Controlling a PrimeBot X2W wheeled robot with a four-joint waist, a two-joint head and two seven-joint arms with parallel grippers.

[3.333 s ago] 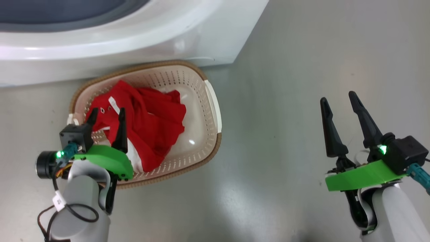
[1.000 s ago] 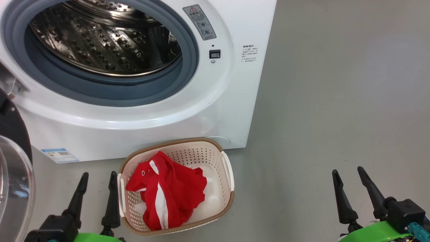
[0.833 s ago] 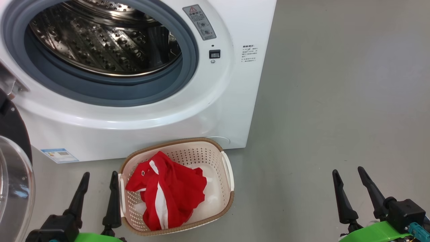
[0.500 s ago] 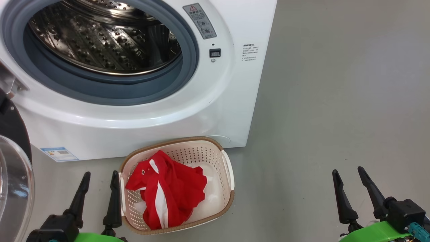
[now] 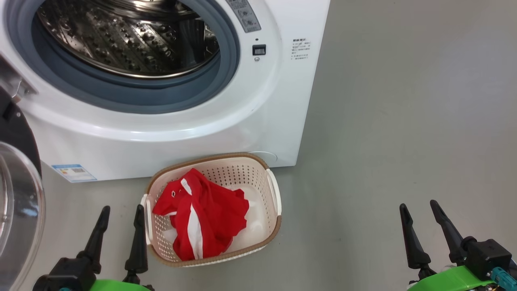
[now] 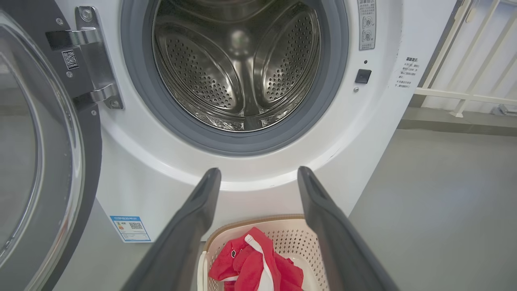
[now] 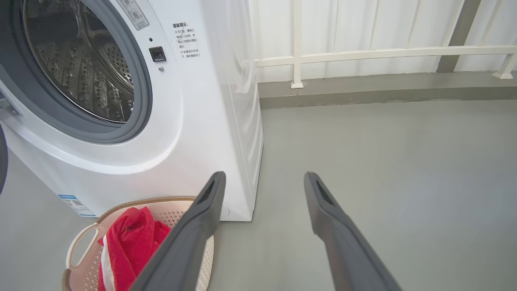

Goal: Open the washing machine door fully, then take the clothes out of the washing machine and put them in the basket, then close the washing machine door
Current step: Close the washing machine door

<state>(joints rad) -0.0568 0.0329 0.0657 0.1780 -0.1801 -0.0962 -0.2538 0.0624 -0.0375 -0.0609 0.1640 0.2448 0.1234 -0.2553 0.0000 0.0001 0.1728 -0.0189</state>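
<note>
Looking at what's left to do, it's just the door (image 5: 20, 202). It's swung out on the washing machine's (image 5: 161, 149) left side, just left of the left gripper (image 5: 122, 208) and well away from the right gripper (image 5: 418, 204), so I'd say the left arm gets the push. Both grippers are spread wide, holding nothing. The clothes (image 5: 206, 218) sit in the basket (image 5: 274, 238), near the machine's front.

The head camera looks steeply down from behind both jaws. Each wrist camera sits low, facing forward between its jaws; all share the basket (image 5: 210, 159) and washing machine (image 5: 161, 149) ahead.
</note>
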